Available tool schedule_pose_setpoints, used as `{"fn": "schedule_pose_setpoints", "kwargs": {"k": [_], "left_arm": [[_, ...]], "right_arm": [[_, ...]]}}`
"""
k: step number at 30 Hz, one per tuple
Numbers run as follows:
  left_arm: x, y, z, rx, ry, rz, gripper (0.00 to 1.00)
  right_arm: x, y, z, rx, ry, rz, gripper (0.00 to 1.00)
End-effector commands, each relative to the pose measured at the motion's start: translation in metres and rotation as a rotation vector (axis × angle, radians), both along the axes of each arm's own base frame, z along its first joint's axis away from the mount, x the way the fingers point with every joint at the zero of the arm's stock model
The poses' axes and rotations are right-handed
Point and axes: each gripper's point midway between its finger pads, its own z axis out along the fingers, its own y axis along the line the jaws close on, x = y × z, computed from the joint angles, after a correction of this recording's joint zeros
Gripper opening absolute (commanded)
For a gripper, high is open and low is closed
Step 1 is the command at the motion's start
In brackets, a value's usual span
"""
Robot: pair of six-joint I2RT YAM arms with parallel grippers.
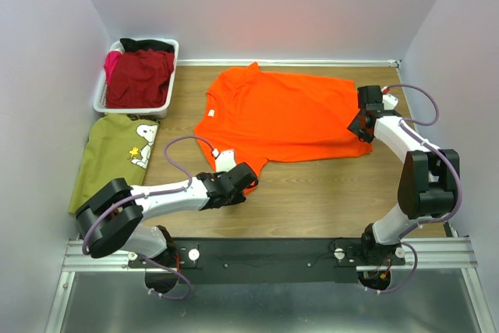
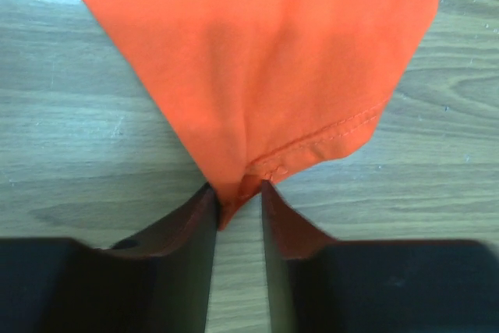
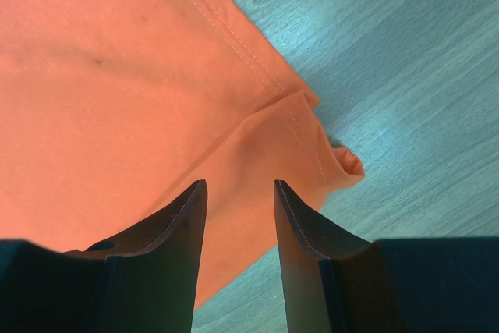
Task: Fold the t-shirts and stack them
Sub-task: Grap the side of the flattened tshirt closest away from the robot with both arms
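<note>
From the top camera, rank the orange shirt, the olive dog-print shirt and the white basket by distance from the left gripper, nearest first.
1. Orange shirt: its sleeve tip lies right at the left gripper, between the fingers.
2. Olive dog-print shirt: folded at the table's left edge, to the gripper's left.
3. White basket: far-left corner, behind the olive shirt, holding dark red cloth.

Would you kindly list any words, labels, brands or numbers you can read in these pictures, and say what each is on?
None can be read.
Olive shirt: a cartoon-dog print, picture only, no lettering legible.
Orange shirt: plain in all three views.
Basket and the dark red shirt in it: no visible text.
Arms: no marking legible.
</note>
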Motion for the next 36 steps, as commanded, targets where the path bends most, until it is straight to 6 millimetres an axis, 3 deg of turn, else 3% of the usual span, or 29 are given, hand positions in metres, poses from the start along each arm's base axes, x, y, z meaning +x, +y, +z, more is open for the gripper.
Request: {"fn": "schedule_pose_setpoints", "kwargs": {"k": [1,6,10,13,18,22,27,36], "left_arm": [[0.002,0.003,-0.012,0.043,0.005,0.001,0.28],[0.005,0.006,-0.007,0.045,-0.009,0.017,0.00],[0.008,0.018,0.010,0.074,-0.033,0.067,0.00],[0.021,0.020,0.046,0.030,-0.119,0.133,0.00],[0.049,0.047,0.126,-0.044,-0.335,0.315,0.00],[0.073,0.075,0.160,-0.048,-0.442,0.430,0.00],[0.090,0.091,0.167,0.003,-0.482,0.476,0.00],[0.111,0.086,0.173,0.018,-0.513,0.449,0.00]], "right_arm": [[-0.002,0.004,-0.007,0.003,0.010,0.014,0.48],[-0.001,0.004,-0.005,0.001,0.006,0.014,0.48],[-0.004,0.003,-0.004,0.001,0.004,0.010,0.48],[-0.007,0.004,-0.004,0.003,0.003,0.014,0.48],[-0.024,0.004,-0.007,0.004,0.015,0.023,0.49],[-0.040,0.001,-0.009,-0.010,0.022,0.026,0.50],[-0.059,0.000,-0.017,-0.013,0.047,0.044,0.50],[-0.095,0.019,-0.046,0.072,0.125,0.105,0.50]]}}
